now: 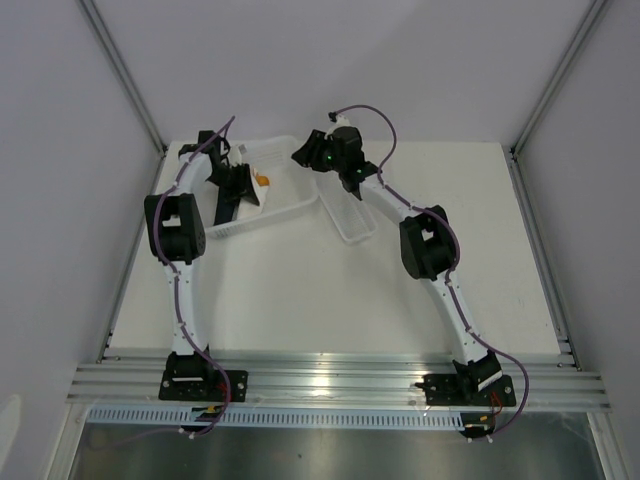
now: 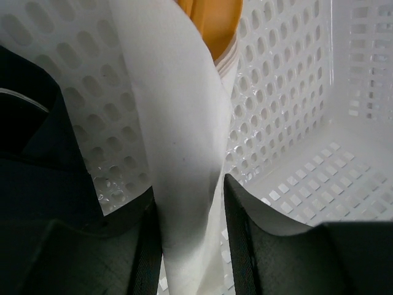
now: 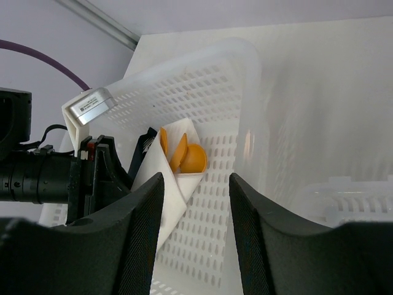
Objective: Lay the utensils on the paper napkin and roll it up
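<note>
Not yet wrapped: the part-folded napkin [image 2: 178, 141] lies in the white perforated basket [image 2: 288, 92] at 11 o'clock on the worktop [image 1: 330, 300]. Orange utensils [image 2: 212, 21] poke from its top end, and the napkin lies on the basket's perforated floor.

The left gripper [image 2: 190, 206] straddles the napkin low down, one finger on each side and right against the paper. Whether the jaws press the napkin or merely flank it cannot be told from the wrist view.

The right gripper [image 3: 196, 181] hovers off the basket's 2 o'clock side, jaws about half apart and empty. Its camera looks in at the bundle, where a spoon [image 3: 195, 158] bowl and slim orange pieces show in the napkin's open fold. A second, clear tray [image 1: 350, 222] lies just beside the basket at its 4 o'clock.

By the look of things the wrapping is not done, and the step in hand is folding the napkin over the utensils in the basket. The next move calls for the left gripper to spread clear of the paper and back out along its own line. It must not snag the loose outer flap, since a drag there could unfold the napkin or tip the utensils out. The right gripper seems placed to steady the napkin if needed, though it has hold of nothing
</note>
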### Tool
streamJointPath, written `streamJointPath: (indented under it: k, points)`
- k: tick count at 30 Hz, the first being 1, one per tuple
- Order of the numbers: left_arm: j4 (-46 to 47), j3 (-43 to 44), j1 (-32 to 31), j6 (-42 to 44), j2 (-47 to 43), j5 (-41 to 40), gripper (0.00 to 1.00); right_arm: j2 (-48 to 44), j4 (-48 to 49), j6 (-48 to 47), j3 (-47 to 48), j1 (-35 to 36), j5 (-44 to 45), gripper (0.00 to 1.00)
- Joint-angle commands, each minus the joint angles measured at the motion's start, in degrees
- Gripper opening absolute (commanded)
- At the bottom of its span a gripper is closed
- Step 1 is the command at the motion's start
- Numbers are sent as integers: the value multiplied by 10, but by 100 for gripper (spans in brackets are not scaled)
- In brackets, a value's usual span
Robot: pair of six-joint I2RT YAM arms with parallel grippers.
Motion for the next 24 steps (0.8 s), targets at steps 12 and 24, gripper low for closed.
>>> streamJointPath:
  k: [12, 24]
  points:
    - [82, -49, 1, 24, -93, -76, 56, -26, 32, 4, 10, -1, -22, 51]
    - [92, -46, 0, 47, -129, -111, 59, -33, 35, -3, 10, 1, -31, 52]
